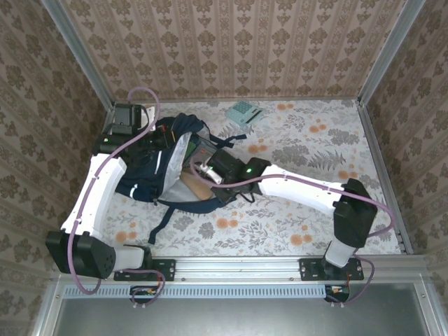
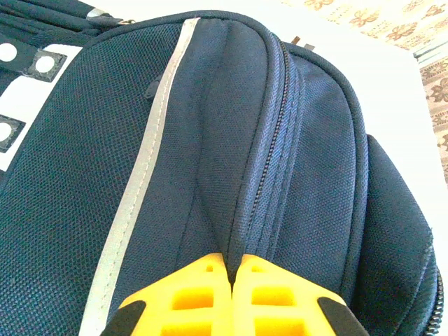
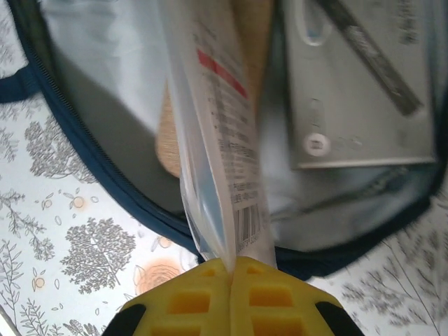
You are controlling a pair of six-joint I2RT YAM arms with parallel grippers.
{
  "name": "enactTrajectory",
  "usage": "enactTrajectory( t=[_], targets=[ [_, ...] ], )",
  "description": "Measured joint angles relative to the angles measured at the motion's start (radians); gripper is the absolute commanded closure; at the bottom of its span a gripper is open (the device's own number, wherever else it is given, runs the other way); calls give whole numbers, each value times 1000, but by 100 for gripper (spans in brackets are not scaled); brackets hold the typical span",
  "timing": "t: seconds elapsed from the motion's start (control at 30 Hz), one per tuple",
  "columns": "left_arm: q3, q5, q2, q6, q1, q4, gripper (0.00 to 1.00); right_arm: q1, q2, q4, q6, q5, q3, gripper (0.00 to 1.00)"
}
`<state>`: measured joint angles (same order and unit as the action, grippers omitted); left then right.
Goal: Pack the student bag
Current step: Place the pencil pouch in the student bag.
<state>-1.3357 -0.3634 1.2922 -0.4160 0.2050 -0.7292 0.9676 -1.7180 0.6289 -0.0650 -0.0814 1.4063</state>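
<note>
On the worktop point(image 1: 308, 147), left of centre, the student bag point(image 1: 143, 178) lies with its mouth open. The left end effector point(image 2: 231, 269) is clamped on a fold of navy fabric by the zip. The right end effector point(image 3: 231, 269) pinches a clear printed packet point(image 3: 213, 147) above the opening. To do this well, I judge: hold the fold taut, lower the packet past the rim beside the silver case point(image 3: 357, 91), then release.
</note>
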Motion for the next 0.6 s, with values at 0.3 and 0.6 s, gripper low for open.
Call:
enactTrajectory(
  t=[0.3, 0.6],
  targets=[
    [0, -21, 0, -4, -5, -3, 100, 111, -141, -35, 108, -112, 108, 100],
    [0, -32, 0, -11, -5, -3, 100, 118, -246, -84, 139, -167, 208, 95]
  ],
)
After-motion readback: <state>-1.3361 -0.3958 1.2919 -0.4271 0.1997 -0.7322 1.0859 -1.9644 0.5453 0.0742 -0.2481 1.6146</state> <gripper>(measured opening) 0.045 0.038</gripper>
